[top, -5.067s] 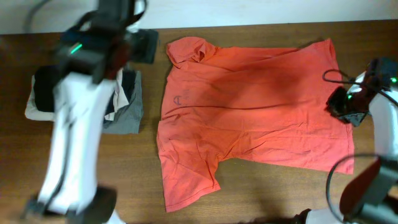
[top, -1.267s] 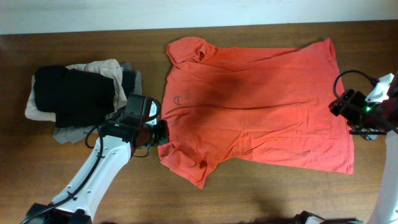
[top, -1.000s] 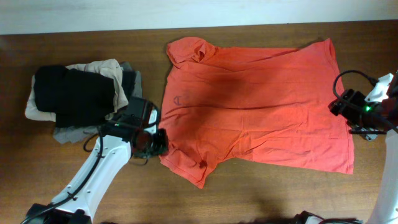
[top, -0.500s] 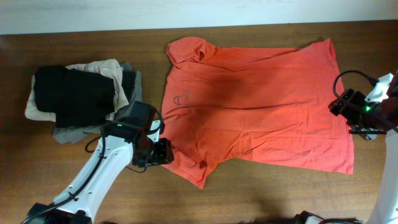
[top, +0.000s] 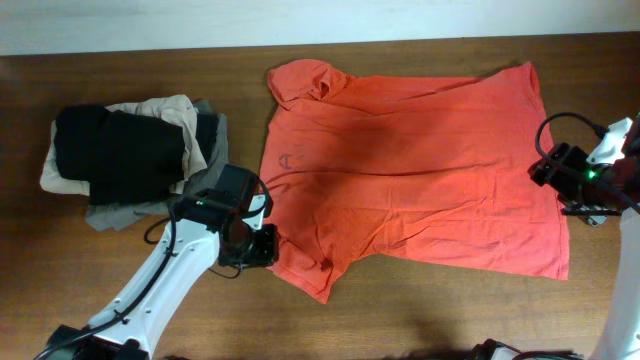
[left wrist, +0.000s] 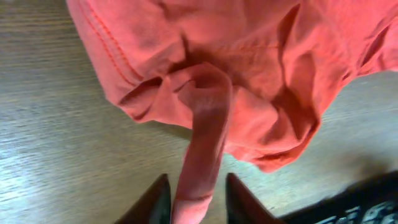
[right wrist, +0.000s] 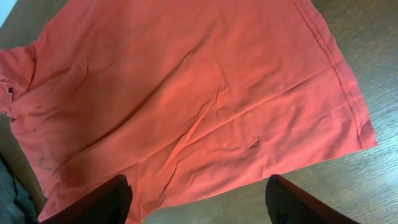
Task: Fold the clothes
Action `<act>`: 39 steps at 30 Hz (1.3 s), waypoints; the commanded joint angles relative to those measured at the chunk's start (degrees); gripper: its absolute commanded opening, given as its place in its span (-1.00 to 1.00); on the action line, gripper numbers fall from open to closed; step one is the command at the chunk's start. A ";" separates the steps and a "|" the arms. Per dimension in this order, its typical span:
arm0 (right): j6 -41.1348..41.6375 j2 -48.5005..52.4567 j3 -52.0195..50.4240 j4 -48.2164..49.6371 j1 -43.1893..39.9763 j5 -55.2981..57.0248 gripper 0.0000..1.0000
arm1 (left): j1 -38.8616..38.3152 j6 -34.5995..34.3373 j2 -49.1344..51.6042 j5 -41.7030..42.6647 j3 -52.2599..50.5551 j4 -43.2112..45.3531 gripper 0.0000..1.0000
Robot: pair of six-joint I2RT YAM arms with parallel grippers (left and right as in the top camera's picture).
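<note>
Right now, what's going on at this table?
A two-armed robot is folding a red-orange T-shirt that is spread on the wooden table. The left gripper is closing on a strip of the shirt's fabric at the edge nearest it. The right gripper hangs open by the opposite edge, holding nothing. A stack of folded garments sits aside.

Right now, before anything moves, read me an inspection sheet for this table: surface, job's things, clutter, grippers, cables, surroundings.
Surface: brown wooden table, grain visible.
Job's things: red-orange T-shirt spread flat, near-left sleeve bunched.
Clutter: pile of black, beige and grey garments left of the shirt.
Grippers: left gripper, fingers closing on a fold of the sleeve; right gripper open at the shirt's right edge, holding nothing.
Cables: black cable looped at the right arm.
Surroundings: pale wall strip beyond the far edge.
</note>
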 commanded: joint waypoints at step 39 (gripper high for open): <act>-6.29 1.84 -1.99 -5.05 12.07 -3.91 0.47 | 5.51 -32.50 5.81 -4.74 0.70 19.34 -0.45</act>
